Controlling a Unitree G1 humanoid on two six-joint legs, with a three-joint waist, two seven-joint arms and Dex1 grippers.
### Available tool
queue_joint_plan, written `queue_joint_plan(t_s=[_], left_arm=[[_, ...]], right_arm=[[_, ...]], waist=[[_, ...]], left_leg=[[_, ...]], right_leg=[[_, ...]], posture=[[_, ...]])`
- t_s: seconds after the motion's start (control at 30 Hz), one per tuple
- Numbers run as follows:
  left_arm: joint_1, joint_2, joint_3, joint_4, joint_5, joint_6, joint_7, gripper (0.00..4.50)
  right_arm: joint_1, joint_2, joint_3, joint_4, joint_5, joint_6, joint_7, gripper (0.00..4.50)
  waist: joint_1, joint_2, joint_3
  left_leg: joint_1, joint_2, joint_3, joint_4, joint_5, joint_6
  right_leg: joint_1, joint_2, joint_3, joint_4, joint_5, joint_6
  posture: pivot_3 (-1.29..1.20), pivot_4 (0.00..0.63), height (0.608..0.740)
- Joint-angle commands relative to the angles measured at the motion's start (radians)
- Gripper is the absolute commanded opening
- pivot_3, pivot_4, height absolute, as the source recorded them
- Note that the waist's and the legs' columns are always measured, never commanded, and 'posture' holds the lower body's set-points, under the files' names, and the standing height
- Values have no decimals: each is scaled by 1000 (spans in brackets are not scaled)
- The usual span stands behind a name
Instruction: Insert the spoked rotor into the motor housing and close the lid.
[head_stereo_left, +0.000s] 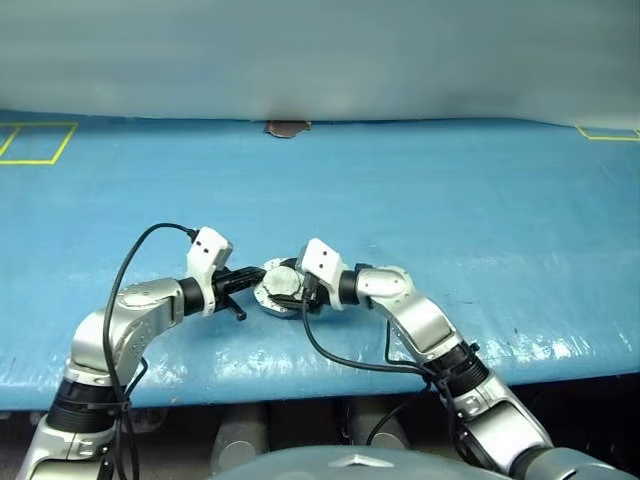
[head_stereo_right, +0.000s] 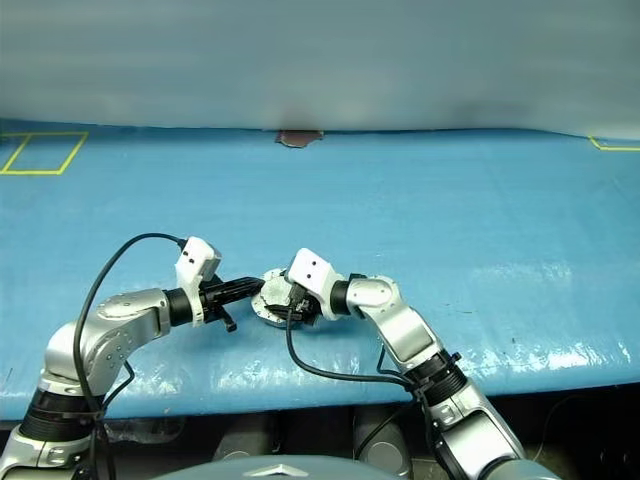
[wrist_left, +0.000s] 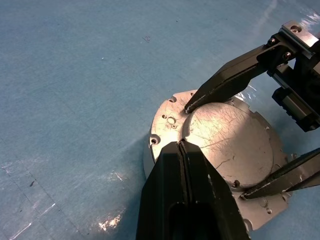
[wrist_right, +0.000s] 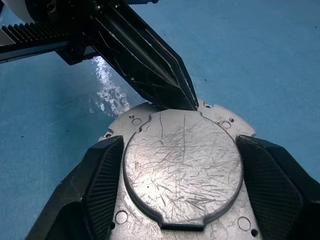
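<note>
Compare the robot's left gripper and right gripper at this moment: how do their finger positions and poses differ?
The left gripper has its fingers pressed shut, tips at the lid's rim; the right gripper is spread wide, one finger on each side of the lid's raised centre. Both meet over the closed lid.

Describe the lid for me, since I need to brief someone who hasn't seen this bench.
On the blue table, look near the front edge where the left gripper and right gripper meet. The lid lies flat there: a round silver disc, scratched, with a raised centre and notched rim, on top of the motor housing.
</note>
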Motion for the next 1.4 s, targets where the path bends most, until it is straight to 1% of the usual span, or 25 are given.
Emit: queue_joint_plan(t_s=[0.03, 0.27, 0.37, 0.43, 0.53, 0.63, 0.73, 0.87, 0.97, 1.03, 1.1, 1.23, 1.4], left_arm=[[12, 0, -37, -11, 7, -1, -20, 0], [12, 2, -46, -4, 10, -15, -26, 0], [12, 2, -49, -1, 12, -20, -29, 0], [11, 1, -52, 3, 15, -25, -32, 0], [8, -2, -56, 1, 15, -23, -33, 0], [6, -4, -57, -1, 16, -22, -33, 0], [7, -4, -57, -2, 15, -20, -33, 0], [12, -4, -53, -5, 14, -19, -31, 0], [15, -5, -47, -10, 12, -17, -28, 0], [20, -3, -42, -13, 12, -18, -27, 0], [23, -2, -39, -13, 13, -20, -26, 0], [27, -2, -36, -12, 13, -21, -28, 0], [32, -4, -34, -13, 12, -19, -27, 0]], right_arm=[[64, -46, -13, -32, -13, 48, -24, 4413], [202, -149, -71, -261, 24, 150, -47, 4413], [277, -172, -148, -379, 92, 231, -65, 4413], [321, -161, -204, -447, 144, 293, -91, 4413], [359, -59, -334, -529, 287, 477, -171, 4413], [329, 99, -492, -532, 458, 685, -255, 4413], [279, 236, -596, -509, 529, 814, -368, 4413], [226, 349, -660, -458, 568, 942, -467, 4413], [204, 396, -687, -410, 589, 983, -525, 4413], [189, 446, -728, -362, 619, 1034, -557, 4413], [180, 469, -755, -334, 653, 1065, -584, 4413], [154, 526, -834, -268, 743, 1118, -617, 4413], [112, 577, -885, -227, 814, 1153, -652, 4413]], waist=[[7, 0, 0], [18, -1, -1], [23, -1, -2], [25, -1, -1], [23, -1, -1], [23, -1, -1], [24, -1, -1], [25, -1, -1], [25, -1, -1], [23, 0, -1], [21, -1, -2], [15, 0, -2], [14, 1, -2]], left_leg=[[0, 0, 0, 0, 0, 0], [0, -1, 0, 0, 0, 0], [0, -1, 0, 1, 0, 0], [-1, -1, 0, 1, 0, 0], [-2, -1, 0, 1, 0, 0], [-1, 0, 0, 1, 0, 0], [-1, -1, 0, 2, 0, 0], [-2, -1, 0, 1, 0, 0], [-2, -2, 0, 0, 0, 1], [-2, -1, 0, 0, 0, 1], [-1, -1, 0, 0, 0, 1], [-1, -1, 0, 0, 0, 1], [-2, -1, 0, 0, 0, 1]], right_leg=[[0, 0, 0, 0, 0, 0], [1, -1, 0, -1, -2, -3], [1, -1, 0, -1, -2, -3], [0, -2, 0, -1, -2, -3], [-1, -1, 0, 0, -2, -3], [0, -1, 0, 0, -2, -3], [0, -1, 0, 0, -2, -3], [-1, -2, 0, -1, -2, -3], [-1, -2, 0, -1, -2, -3], [-1, -2, 0, -1, -2, -3], [0, -2, 0, -1, -2, -3], [0, -2, 0, -1, -2, -3], [-1, -1, 0, -1, -2, -3]], posture=[[0, 150, 740], [0, 150, 740], [0, 150, 740], [0, 150, 740], [0, 150, 740], [0, 150, 740], [0, 150, 740], [0, 150, 740], [0, 150, 740], [0, 150, 740], [0, 150, 740], [0, 150, 740], [0, 150, 740]])
